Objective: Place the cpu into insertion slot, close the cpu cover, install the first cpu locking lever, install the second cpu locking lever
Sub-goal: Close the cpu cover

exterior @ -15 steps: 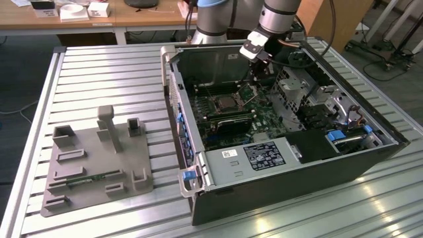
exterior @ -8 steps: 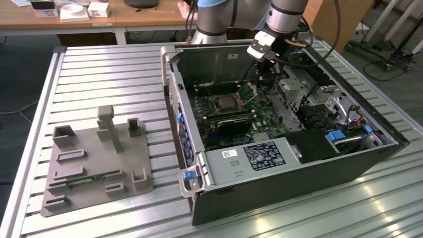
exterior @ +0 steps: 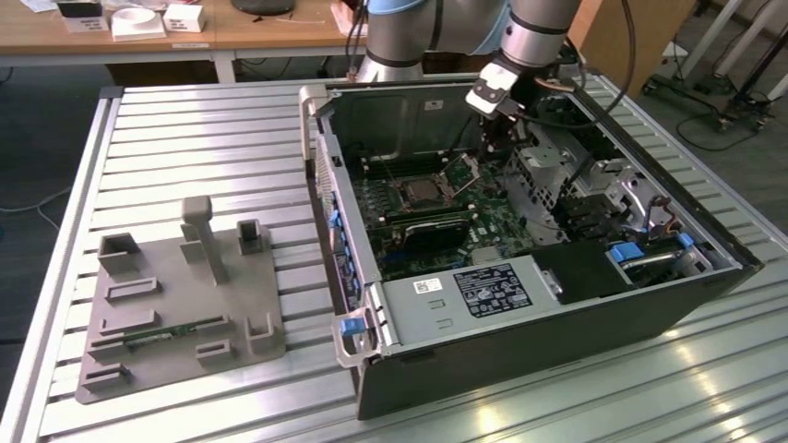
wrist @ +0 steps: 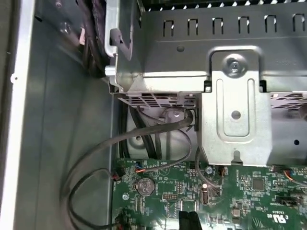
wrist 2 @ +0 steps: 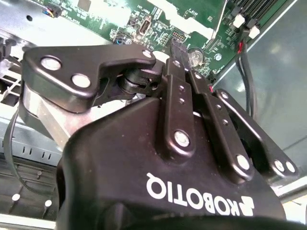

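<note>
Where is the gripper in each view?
Exterior view: the gripper hangs inside the case, over the green board.
Second wrist view: the gripper, in front of the green board, by the coin cell.
First wrist view: the gripper juts over the green board, near the coin cell.
Shared landmark: the green board.

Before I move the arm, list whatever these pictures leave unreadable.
- Insertion slot, exterior view: too small to tell whether it is filled, covered or latched.
- Motherboard, first wrist view: cut off by the picture's edge.
- Second wrist view: the gripper hides most of the motherboard behind it.
</note>
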You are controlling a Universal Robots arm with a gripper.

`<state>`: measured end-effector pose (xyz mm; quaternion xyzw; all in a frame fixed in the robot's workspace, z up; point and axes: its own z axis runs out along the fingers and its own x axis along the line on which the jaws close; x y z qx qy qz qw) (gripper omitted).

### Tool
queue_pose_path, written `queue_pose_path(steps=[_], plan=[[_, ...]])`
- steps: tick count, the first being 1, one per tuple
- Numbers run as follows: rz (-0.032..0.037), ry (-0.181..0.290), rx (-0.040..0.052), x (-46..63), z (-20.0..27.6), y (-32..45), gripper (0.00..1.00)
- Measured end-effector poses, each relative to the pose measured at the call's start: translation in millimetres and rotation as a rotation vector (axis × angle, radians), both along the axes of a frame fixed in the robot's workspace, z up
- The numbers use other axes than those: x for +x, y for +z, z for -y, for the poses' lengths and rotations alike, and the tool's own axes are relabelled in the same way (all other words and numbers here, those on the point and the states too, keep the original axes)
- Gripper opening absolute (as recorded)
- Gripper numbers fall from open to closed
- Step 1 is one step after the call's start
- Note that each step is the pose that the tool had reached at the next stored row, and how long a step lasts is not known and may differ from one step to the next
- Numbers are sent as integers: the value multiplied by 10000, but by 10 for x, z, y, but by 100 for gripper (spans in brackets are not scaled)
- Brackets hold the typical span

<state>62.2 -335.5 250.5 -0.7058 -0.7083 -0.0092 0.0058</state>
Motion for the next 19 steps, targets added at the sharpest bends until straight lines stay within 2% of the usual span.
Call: queue_pose_path(steps=[9,13,19], plan=[[-20,1,1,-8,-1,-156,10],[-20,1,-2,-62,-1,-170,10],[-21,0,-1,-84,0,-173,10]])
